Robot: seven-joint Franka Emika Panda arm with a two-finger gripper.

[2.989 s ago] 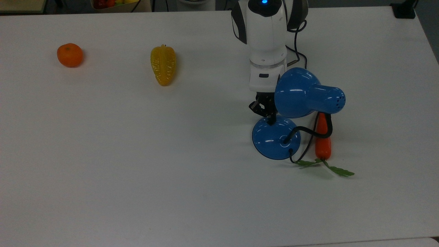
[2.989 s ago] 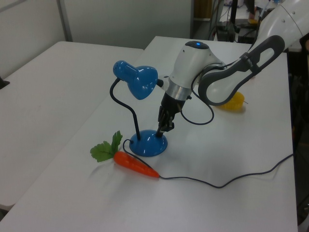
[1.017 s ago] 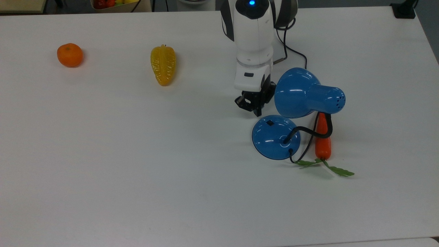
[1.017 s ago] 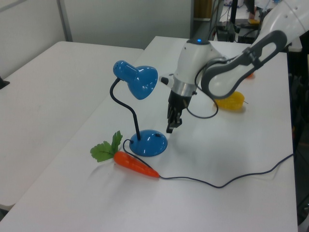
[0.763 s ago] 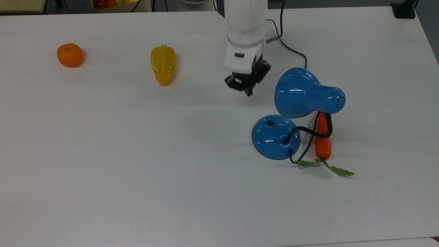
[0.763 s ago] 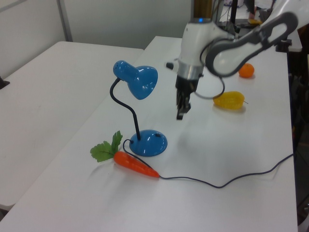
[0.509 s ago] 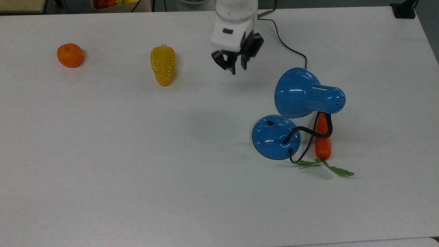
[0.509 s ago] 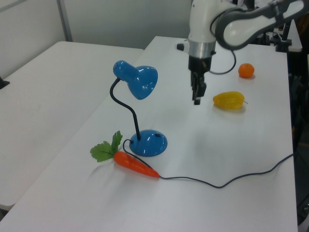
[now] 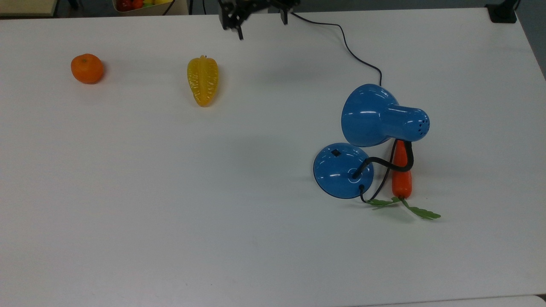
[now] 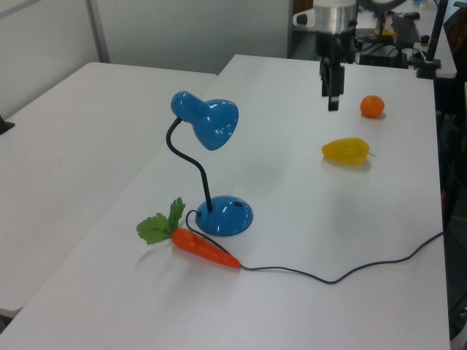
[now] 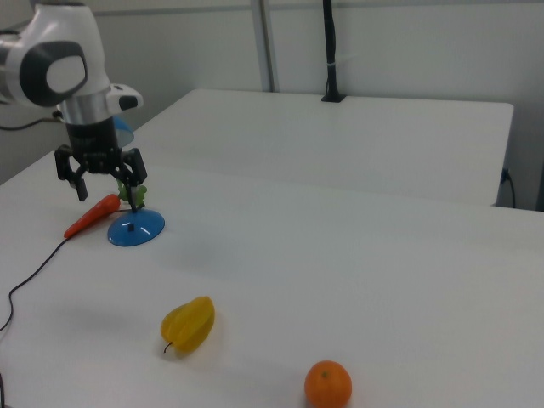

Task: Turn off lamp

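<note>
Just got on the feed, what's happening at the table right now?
The gripper is open, holds nothing and hangs above the table, well apart from the lamp. The lamp stands upright by itself with a carrot lying beside its base. A yellow fruit and an orange lie untouched further off. No glow shows at the shade.

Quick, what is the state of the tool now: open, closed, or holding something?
Tool: open and empty, fingers spread wide, raised above the table and well away from the lamp.
</note>
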